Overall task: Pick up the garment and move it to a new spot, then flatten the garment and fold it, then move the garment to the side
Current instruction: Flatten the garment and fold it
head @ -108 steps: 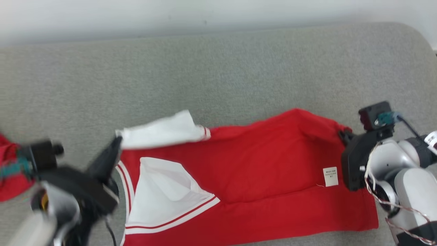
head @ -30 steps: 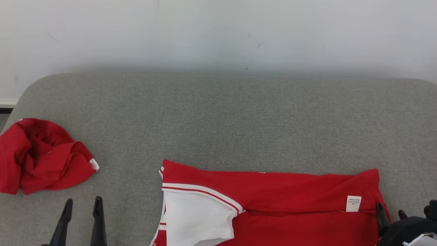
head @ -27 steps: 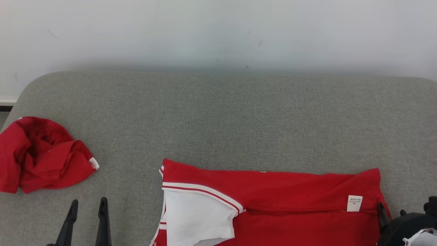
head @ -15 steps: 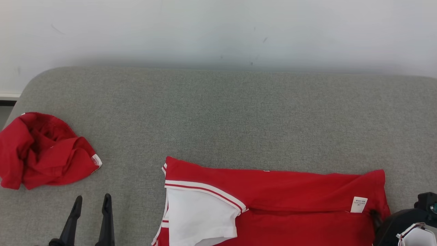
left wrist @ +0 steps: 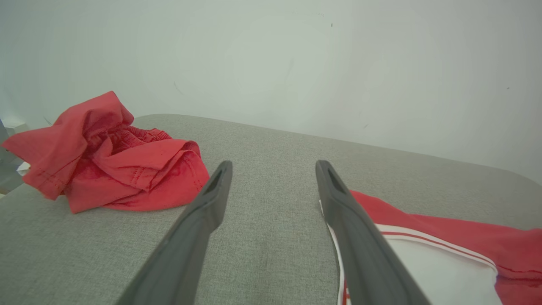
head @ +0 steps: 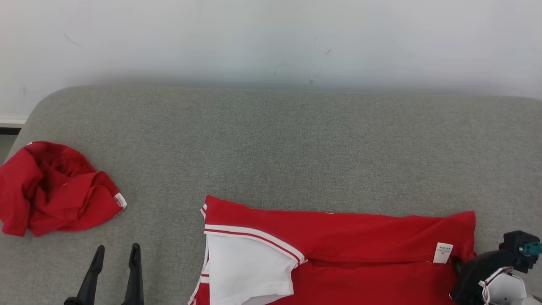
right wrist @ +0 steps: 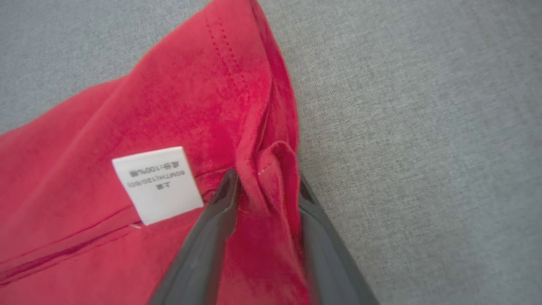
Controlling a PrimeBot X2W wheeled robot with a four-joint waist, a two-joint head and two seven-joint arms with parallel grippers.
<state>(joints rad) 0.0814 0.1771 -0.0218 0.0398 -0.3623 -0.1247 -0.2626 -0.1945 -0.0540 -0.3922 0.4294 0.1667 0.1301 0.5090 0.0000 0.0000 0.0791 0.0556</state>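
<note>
The grey cushion is lying open beyond the red shirt. We are pinching its hem edge in our right gripper, and our left gripper is gaping empty.

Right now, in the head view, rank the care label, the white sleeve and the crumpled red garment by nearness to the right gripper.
1. Care label, just left of the right gripper, on the folded garment.
2. White sleeve, at that garment's left end.
3. Crumpled red garment, at the far left.
</note>
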